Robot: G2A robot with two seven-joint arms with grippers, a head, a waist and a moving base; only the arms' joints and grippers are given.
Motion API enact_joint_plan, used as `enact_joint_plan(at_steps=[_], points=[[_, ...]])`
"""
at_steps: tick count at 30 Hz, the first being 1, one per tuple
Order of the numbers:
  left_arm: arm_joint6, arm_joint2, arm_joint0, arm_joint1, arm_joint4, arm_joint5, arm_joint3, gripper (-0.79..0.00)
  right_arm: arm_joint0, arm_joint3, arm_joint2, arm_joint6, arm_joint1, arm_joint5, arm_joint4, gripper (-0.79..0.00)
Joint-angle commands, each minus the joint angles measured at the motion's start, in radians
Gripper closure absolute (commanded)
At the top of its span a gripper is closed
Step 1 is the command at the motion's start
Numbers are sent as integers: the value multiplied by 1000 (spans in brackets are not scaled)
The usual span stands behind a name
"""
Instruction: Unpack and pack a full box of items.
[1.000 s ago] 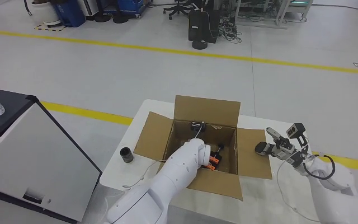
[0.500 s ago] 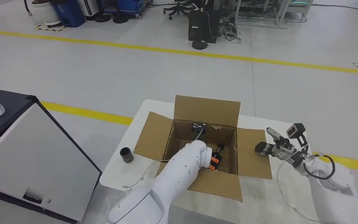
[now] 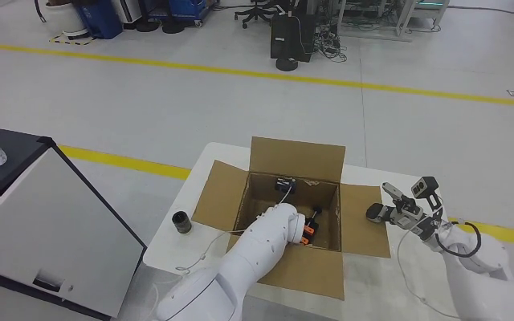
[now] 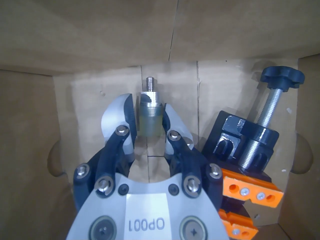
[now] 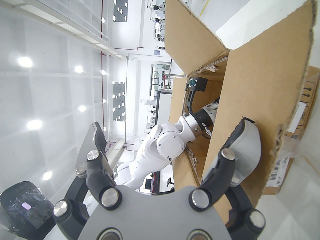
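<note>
box (image 3: 297,160): cardboard, flaps open, on counter (image 3: 165,245) | left gripper (image 4: 149,111): down inside box, fingers open on both sides of metal stud (image 4: 149,121) | clamp (image 4: 250,146): black and orange, in box just beside stud | right gripper (image 5: 171,126): wide open, empty, outside box by side flap | black cup (image 3: 182,221): on counter, apart from box

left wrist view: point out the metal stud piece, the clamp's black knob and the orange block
metal stud piece (image 4: 149,118), left wrist view, on its cylindrical body
black knob (image 4: 282,78), left wrist view, on the knob's lobed head
orange block (image 4: 250,189), left wrist view, on its face with holes
</note>
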Motion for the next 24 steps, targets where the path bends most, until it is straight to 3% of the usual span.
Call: enact_joint_plan(at_steps=[1,3,5,15,24], points=[[-1,3,1,0,0,1,0,-154,0,0,0,0,0,0,0,-785],[-1,7,2,0,-1,1,0,-142,0,0,0,0,0,0,0,-785],[-1,12,1,-1,0,4,-1,0,0,0,0,0,0,0,0,-785],[25,13,-16,-2,-18,-3,-19,0,0,0,0,0,0,0,0,-785],[-30,26,-30,-4,16,12,-33,0,0,0,0,0,0,0,0,-785]])
